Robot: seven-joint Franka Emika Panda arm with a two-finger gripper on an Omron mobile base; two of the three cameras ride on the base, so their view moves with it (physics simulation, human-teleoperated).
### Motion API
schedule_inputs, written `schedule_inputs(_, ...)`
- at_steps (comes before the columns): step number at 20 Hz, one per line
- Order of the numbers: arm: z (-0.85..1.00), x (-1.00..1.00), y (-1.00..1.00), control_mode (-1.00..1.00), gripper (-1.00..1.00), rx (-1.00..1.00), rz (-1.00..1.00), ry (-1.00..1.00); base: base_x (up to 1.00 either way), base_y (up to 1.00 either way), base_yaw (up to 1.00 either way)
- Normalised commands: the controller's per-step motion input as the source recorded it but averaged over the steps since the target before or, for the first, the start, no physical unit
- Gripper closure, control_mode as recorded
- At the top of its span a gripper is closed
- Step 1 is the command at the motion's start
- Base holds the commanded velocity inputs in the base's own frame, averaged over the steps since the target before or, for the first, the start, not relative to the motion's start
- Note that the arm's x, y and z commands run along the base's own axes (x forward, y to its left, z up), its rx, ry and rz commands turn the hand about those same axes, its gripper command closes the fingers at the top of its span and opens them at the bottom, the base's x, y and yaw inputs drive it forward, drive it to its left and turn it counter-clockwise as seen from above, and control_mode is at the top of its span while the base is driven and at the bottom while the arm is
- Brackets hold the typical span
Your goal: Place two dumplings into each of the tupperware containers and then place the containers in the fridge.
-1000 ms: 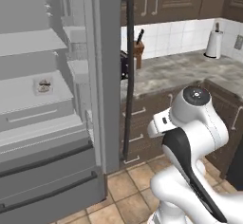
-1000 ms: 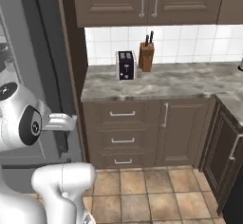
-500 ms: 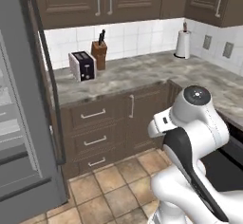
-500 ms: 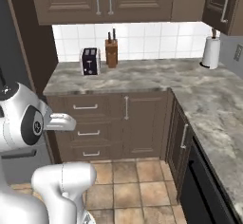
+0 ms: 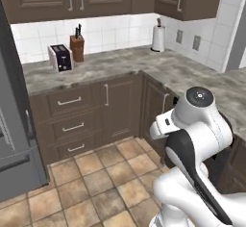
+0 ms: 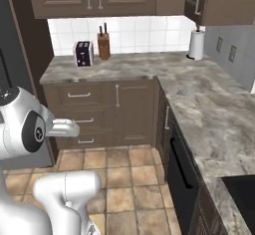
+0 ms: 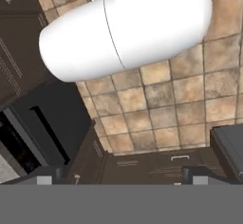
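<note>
- Grey fridge (image 5: 14, 139) is the biggest thing around, a tall flat slab down the left edge of the left base view, its door edge facing the floor tiles.
- Brown wooden cabinets (image 5: 91, 113) sit right next to it, with a marbled grey counter (image 6: 199, 99) on top that wraps round the corner toward the right of the frame.
- Tan floor tiles (image 5: 96, 182) fill the lower middle.
- Up on the counter at the back wall: a toaster (image 5: 61, 57), a knife block (image 5: 77, 44) just beside it, and a paper towel roll (image 5: 158, 38) well off to the right.
- Gripper (image 7: 118, 180) points down at the tiles in the hand view, jaws spread wide with nothing between them.
</note>
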Motion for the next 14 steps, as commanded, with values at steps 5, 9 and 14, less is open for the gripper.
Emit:
schedule_inputs(5, 0.00, 0.00, 0.00, 1.00, -1.00, 0.00, 0.00, 0.00, -0.76, -0.60, -0.02)
schedule_inputs(9, 0.00, 0.00, 0.00, 1.00, -1.00, 0.00, 0.00, 0.00, -0.69, -0.67, 0.00)
schedule_inputs(14, 0.00, 0.00, 0.00, 1.00, -1.00, 0.00, 0.00, 0.00, -0.78, -0.60, 0.00)
